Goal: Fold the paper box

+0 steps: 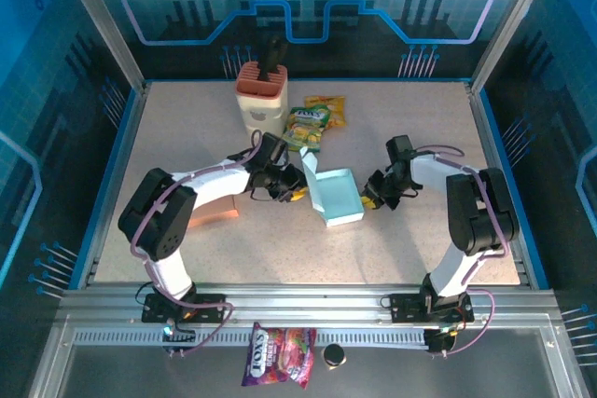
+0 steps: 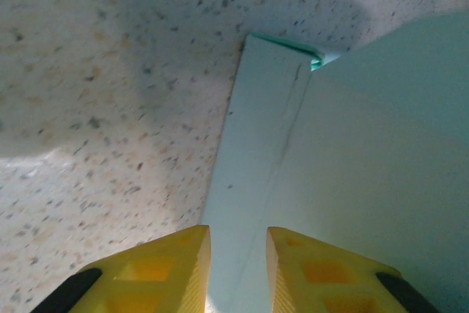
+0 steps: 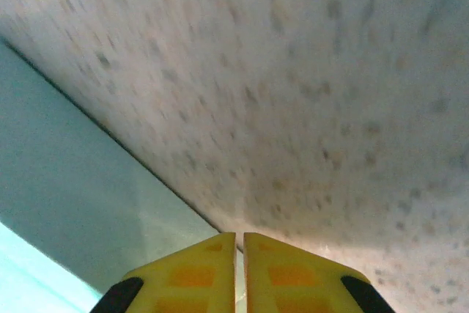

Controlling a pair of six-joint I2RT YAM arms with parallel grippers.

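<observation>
Candy bag [image 1: 278, 355] lies on the near rail. Mid-table sits the pale teal paper box [image 1: 338, 195]. The left gripper [image 1: 296, 193] is slightly parted astride its raised flap. The right gripper [image 1: 371, 199] is at its right wall, fingers nearly together; whether they pinch anything, I can't tell. Beyond are snack packets [image 1: 311, 124] and an orange holder [image 1: 260, 92].

Paper box [image 1: 336, 196] mid-table — left gripper [image 1: 297, 195] left; right gripper [image 1: 370, 200] right.

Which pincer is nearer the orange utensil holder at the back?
Left. The left pincer sits in front of the holder, at the paper box's left flap; the right pincer is beyond the box's right side.
</observation>
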